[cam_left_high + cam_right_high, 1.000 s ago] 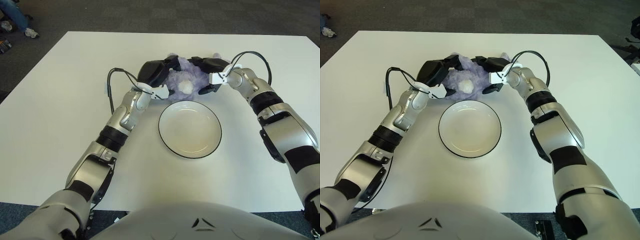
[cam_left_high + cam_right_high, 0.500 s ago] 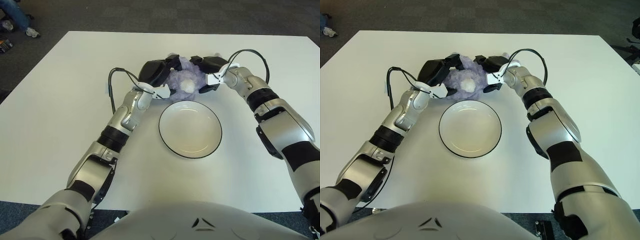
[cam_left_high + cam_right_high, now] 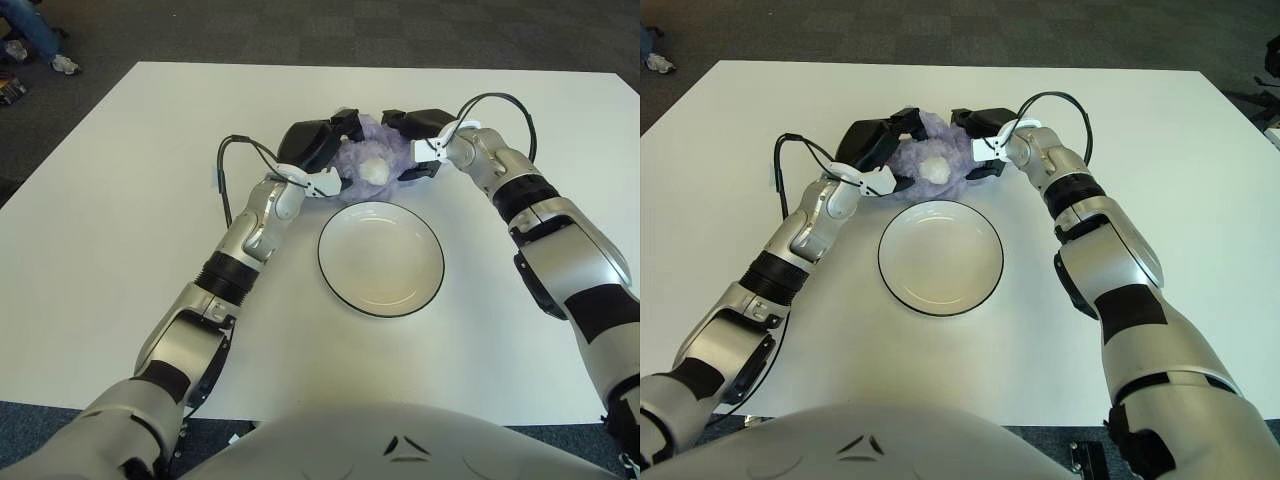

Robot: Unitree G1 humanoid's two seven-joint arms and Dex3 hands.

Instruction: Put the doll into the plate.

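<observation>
A fluffy purple doll point(image 3: 372, 160) with a white patch sits on the white table point(image 3: 120, 200) just beyond the plate. The white plate point(image 3: 380, 258) with a dark rim lies in the middle, with nothing in it. My left hand point(image 3: 315, 150) presses against the doll's left side, fingers curled around it. From the right, my right hand point(image 3: 415, 135) clasps the doll's other side. The doll is squeezed between both hands, and its back is hidden by them.
Dark carpet point(image 3: 300, 30) surrounds the table beyond its far edge. A person's shoe point(image 3: 62, 66) shows at the top left, off the table.
My right hand has shifted slightly left and further back, closing in on the doll. The doll and left hand have barely moved.
</observation>
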